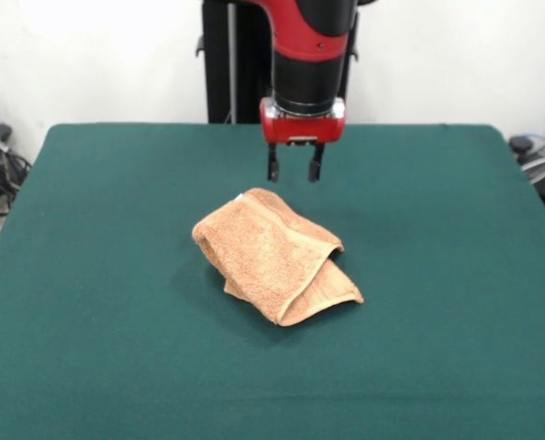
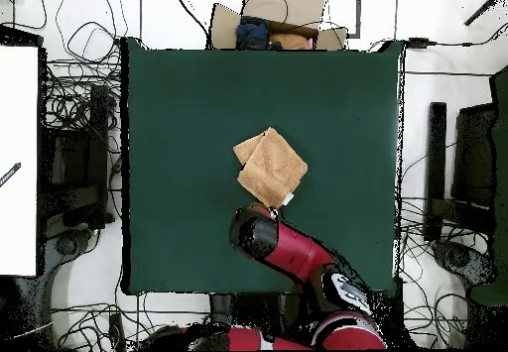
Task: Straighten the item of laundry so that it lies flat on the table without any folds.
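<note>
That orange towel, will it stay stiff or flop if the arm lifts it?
The folded peach-orange terry towel will probably flop: its layers already sag and curl. It looks light and unlikely to slide on the felt-like green table. The tool hangs open above it.

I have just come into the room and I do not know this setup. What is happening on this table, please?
A red and black robot arm is working on a small peach-orange towel that lies folded over itself near the middle of a green table. The gripper hangs just above the towel's far edge with its fingers open and empty. The towel is not flat yet, so nothing of the straightening shows so far.
</note>
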`<state>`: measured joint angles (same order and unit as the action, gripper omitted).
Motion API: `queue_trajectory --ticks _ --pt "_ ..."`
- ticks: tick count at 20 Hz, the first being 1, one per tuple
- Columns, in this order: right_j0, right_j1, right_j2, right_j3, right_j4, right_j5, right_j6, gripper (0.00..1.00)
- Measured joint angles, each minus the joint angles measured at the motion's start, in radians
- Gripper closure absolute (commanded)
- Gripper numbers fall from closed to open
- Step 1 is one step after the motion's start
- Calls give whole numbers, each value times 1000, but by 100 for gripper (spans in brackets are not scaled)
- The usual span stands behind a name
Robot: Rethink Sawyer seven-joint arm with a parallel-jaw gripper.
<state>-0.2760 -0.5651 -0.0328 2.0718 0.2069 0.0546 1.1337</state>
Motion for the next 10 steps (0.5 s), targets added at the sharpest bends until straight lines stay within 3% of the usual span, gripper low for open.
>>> queue_trajectory --ticks 10 --pt "6 -29 25 66 -16 -181 2 0"
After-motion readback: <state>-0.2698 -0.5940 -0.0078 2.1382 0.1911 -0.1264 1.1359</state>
